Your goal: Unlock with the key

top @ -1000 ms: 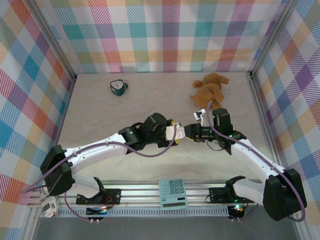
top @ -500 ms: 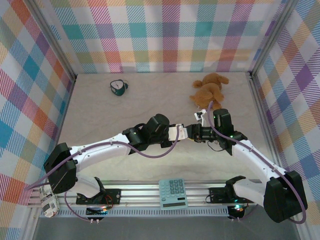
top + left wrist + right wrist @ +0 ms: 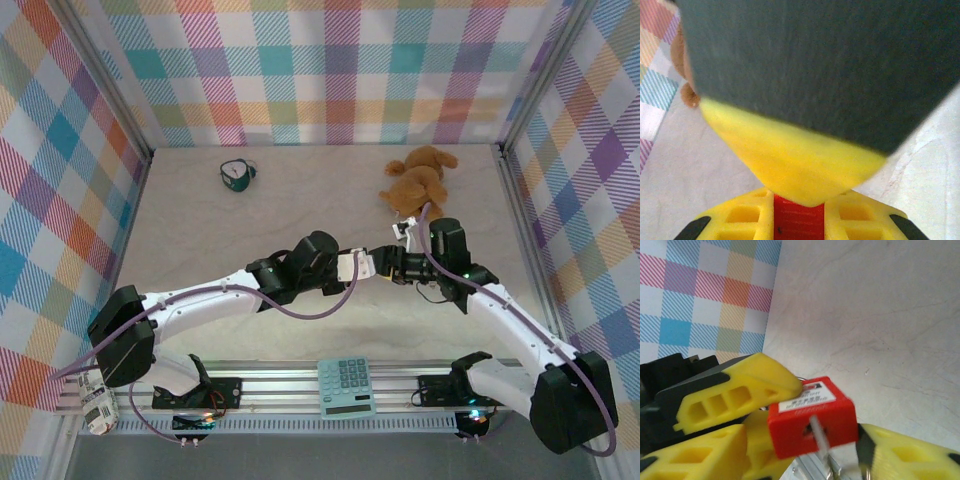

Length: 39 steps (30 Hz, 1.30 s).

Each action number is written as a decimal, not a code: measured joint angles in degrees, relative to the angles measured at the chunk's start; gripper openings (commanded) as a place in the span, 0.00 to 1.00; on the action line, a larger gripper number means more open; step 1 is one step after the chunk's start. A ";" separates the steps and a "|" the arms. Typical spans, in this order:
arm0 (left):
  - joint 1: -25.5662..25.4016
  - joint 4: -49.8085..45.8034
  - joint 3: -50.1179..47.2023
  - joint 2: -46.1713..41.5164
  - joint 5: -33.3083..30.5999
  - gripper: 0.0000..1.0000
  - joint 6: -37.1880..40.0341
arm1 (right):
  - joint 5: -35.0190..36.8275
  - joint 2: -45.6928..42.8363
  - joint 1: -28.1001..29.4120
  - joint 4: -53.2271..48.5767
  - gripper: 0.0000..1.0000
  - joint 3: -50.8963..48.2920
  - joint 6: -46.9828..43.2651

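Observation:
The red padlock [image 3: 812,415] hangs in mid-air above the table's middle, where the two grippers meet. My left gripper [image 3: 367,266] is shut on it: in the left wrist view the red body [image 3: 797,225] sits pinched between my own yellow fingers [image 3: 740,220]. The key [image 3: 821,442], a thin silver sliver, sticks out of the padlock's near face toward the right wrist camera. My right gripper [image 3: 805,460] is open around the padlock and key, its fingers [image 3: 912,455] standing off to either side. In the top view the right gripper [image 3: 386,265] faces the left one, tip to tip.
A brown plush toy [image 3: 418,180] lies at the back right, just behind the right arm. A small dark teal object [image 3: 237,175] sits at the back left. A calculator [image 3: 347,387] rests on the front rail. Plaid walls enclose the sandy table [image 3: 200,230].
My left gripper moved slightly right and closed on the red padlock. My right gripper's jaws spread apart, releasing what they held.

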 measured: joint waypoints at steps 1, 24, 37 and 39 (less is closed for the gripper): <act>0.00 0.50 -0.55 0.00 -1.09 0.08 0.00 | 0.74 -0.76 0.00 -0.39 0.68 0.02 0.50; -10.49 62.82 -16.04 21.53 -33.70 0.01 43.45 | 12.98 -3.21 0.31 -0.31 0.73 -1.60 14.88; -12.72 75.10 -16.04 22.29 -37.31 0.00 50.86 | 15.63 -3.85 0.31 -0.31 0.66 -3.41 11.61; -12.98 75.08 -16.04 22.29 -37.77 0.00 50.88 | 14.69 -2.84 0.31 1.42 0.63 -3.58 11.63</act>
